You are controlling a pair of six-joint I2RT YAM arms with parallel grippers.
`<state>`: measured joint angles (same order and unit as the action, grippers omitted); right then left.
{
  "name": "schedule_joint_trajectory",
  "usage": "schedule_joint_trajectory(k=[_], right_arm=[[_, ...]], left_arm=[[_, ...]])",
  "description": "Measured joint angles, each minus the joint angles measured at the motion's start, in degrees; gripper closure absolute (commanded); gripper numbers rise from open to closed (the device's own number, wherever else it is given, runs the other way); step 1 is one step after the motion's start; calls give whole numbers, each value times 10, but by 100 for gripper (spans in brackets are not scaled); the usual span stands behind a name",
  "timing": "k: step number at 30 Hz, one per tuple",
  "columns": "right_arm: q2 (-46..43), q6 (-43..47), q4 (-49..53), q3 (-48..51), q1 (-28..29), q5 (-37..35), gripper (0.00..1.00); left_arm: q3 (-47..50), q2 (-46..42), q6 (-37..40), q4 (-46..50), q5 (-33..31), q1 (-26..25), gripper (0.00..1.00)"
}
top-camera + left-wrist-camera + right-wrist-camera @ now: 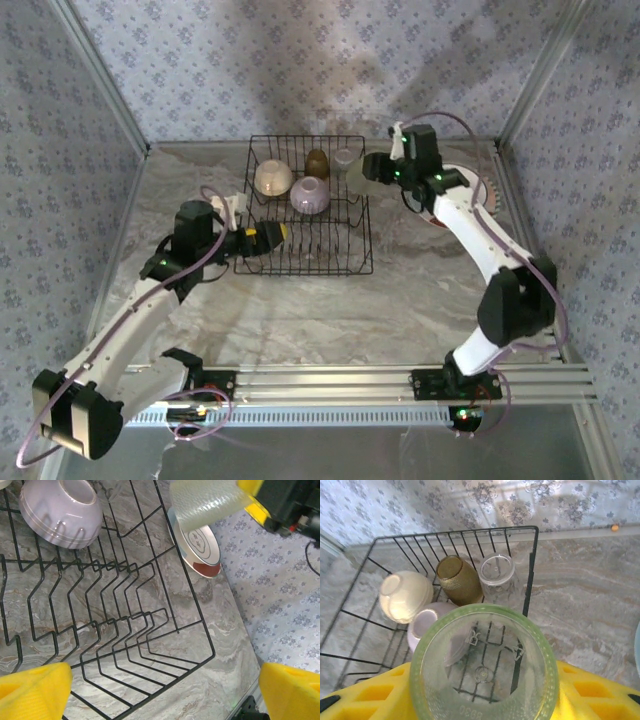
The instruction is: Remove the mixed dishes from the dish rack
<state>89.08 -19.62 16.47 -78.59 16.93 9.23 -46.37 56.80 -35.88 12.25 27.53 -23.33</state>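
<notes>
The black wire dish rack [305, 262] sits mid-table. At its back stand a cream bowl [272, 178], a lilac bowl [310, 194], an olive-brown cup [318, 162] and a clear cup [345, 160]. My right gripper [375, 170] is shut on a pale green glass cup [482, 665], holding it on its side in the air over the rack's back right corner. The yellow fingers [365, 695] press both of its sides. My left gripper [278, 235] is open and empty over the rack's front left prongs [150, 630]. The lilac bowl [62, 512] lies upside down ahead of it.
Plates [484, 192] are stacked on the table right of the rack, partly under my right arm; the top plate [200, 547] has a white face and a red-brown rim. Patterned walls enclose the table on three sides. An aluminium rail [400, 380] runs along the near edge.
</notes>
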Motion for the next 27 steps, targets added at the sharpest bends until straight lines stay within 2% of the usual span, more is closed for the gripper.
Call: schedule_joint_trajectory(k=[6, 9, 16, 22, 27], right_arm=[[-111, -115, -87, 167, -100, 104, 44], [-158, -170, -120, 231, -129, 151, 44], [-246, -280, -181, 311, -164, 266, 43], [-276, -367, -242, 342, -181, 353, 43], [-279, -423, -280, 371, -179, 397, 43]], left_arm=[[-21, 31, -3, -14, -9, -32, 22], [-37, 58, 2, -24, -13, -60, 27], [-78, 139, 7, -90, -9, -121, 38], [-79, 198, -19, -201, 28, -128, 45], [-86, 233, -49, -289, 62, -132, 46]])
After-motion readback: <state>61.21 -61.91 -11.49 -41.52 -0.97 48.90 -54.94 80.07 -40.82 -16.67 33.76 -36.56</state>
